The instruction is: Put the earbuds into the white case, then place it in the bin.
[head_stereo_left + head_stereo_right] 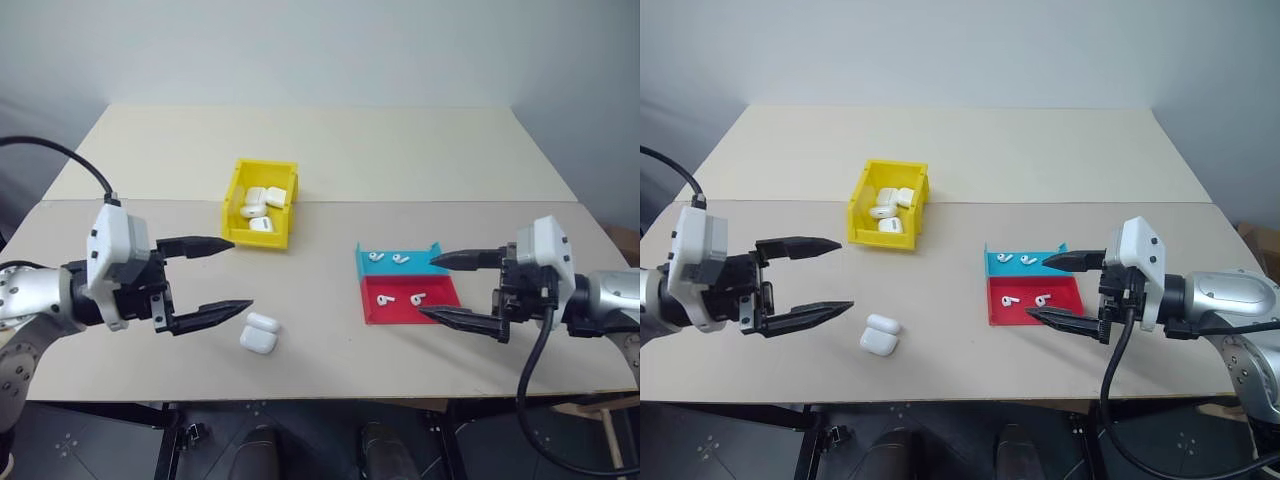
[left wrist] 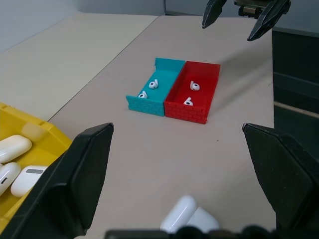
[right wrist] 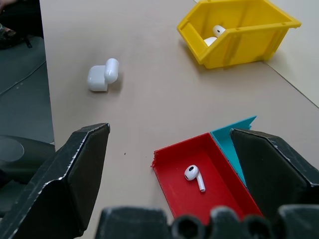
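The white case [image 1: 259,334] lies on the table with its lid flipped open, near the front edge. My left gripper [image 1: 241,274] hovers open just left of and above it, with nothing between its fingers. Two earbuds [image 1: 386,298] lie in the red tray [image 1: 395,312], and two more earbuds [image 1: 377,256] lie in the teal tray [image 1: 388,269] behind it. At the trays' right side my right gripper [image 1: 427,285] is open and empty. The yellow bin [image 1: 233,200] stands behind the case, left of centre. The right wrist view shows the case [image 3: 102,75] and the bin [image 3: 239,30].
Several other white cases [image 1: 262,205] lie inside the bin. The beige table [image 1: 330,340] has a seam behind the bin, where a second tabletop [image 1: 330,150] joins it. Bare tabletop lies between the case and the trays. The front edge is close to the case.
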